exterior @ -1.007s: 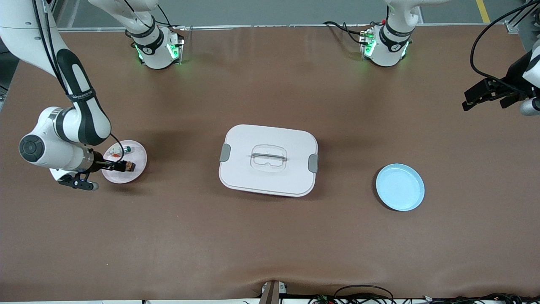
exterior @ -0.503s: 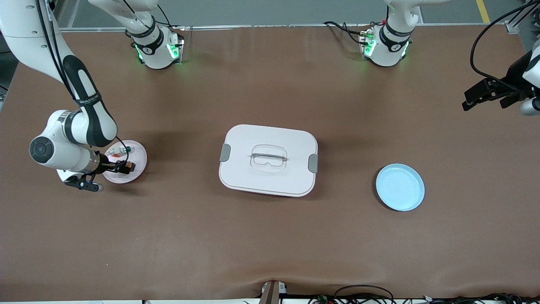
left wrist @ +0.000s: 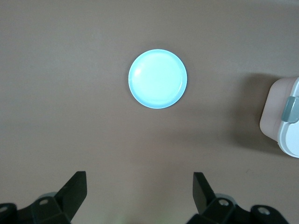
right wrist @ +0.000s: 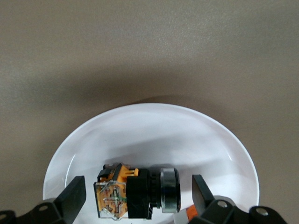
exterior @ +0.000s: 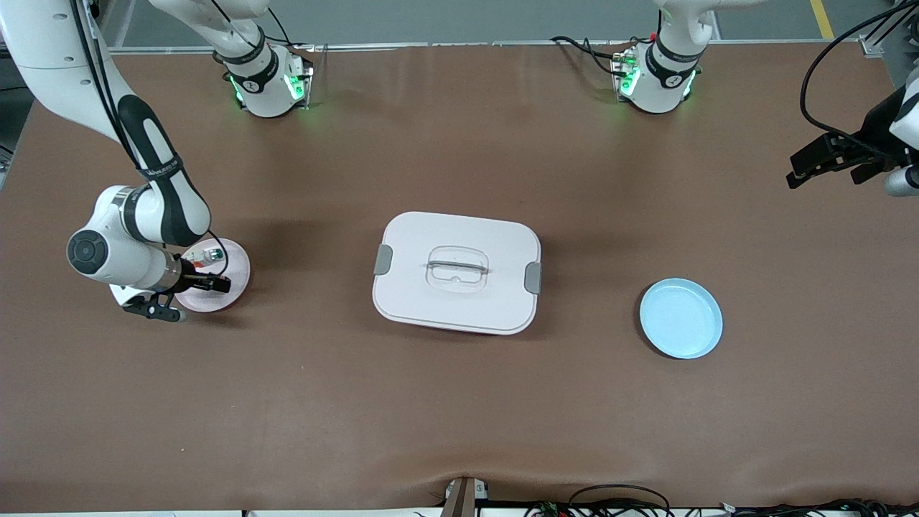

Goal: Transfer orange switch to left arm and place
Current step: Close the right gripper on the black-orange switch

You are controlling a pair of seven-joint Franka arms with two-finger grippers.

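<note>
Orange switch (right wrist: 135,191) is seen lying in the pink plate (exterior: 233,276), between the spread fingers (right wrist: 74,198) of the right gripper (right wrist: 135,200), which are set at either side of it and not closed on it; contact cannot be made out. A small white-and-green part (exterior: 212,253) is seen on the same plate, just beside the gripper. The plate is placed toward the right arm's end of the worktop (exterior: 459,402), well apart from the box (exterior: 456,271).

The left gripper (left wrist: 140,196) is held with its fingers wide apart and nothing between them, up in the air at the left arm's end of the worktop, well apart from the box; that arm waits. The blue plate (exterior: 680,318) lies empty between the box and that end.

By judgement the task is at its first step: the switch is not yet grasped or lifted. Left to do are the grasp, the carry past the box, the handover and the placing, presumably on the blue plate.
</note>
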